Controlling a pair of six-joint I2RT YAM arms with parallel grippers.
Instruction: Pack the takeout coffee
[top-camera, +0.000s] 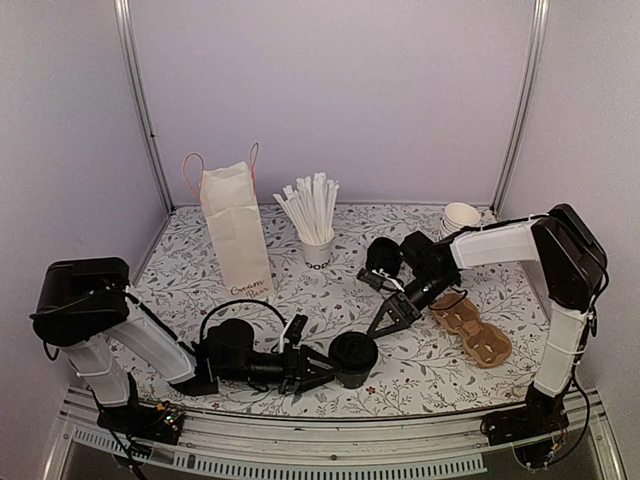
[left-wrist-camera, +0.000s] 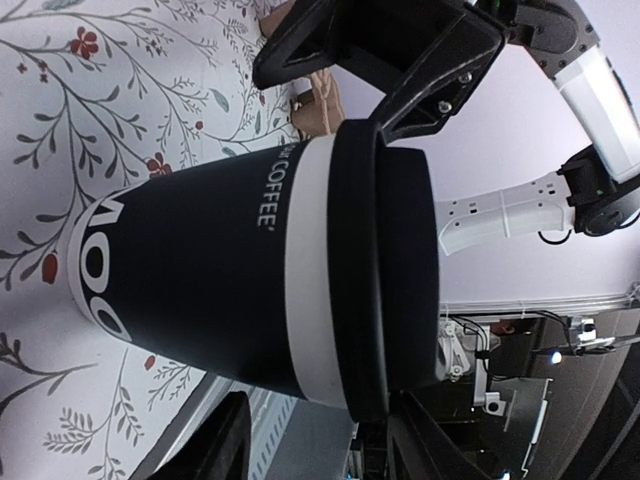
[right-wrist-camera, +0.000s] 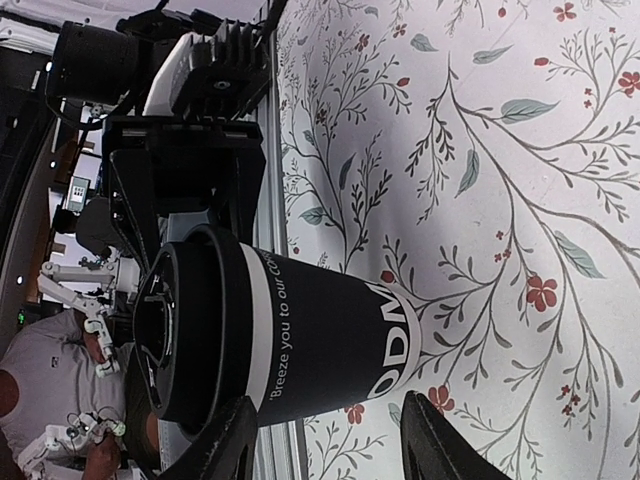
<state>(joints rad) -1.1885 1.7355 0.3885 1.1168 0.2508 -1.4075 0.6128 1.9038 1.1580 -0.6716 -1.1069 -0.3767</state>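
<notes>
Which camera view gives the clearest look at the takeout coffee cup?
The left wrist view: the takeout coffee fills the frame, with its lid, white band and lettering sharp. The right wrist view shows it smaller, lid end nearer. The top view shows only a small dark shape.

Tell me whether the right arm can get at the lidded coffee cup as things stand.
Probably yes. The right gripper hangs open close beside the coffee cup, with only bare table between them. The left gripper flanks the cup from the other side, which could crowd a grasp.

Black takeout coffee (top-camera: 353, 358), upright (lid on)
</notes>
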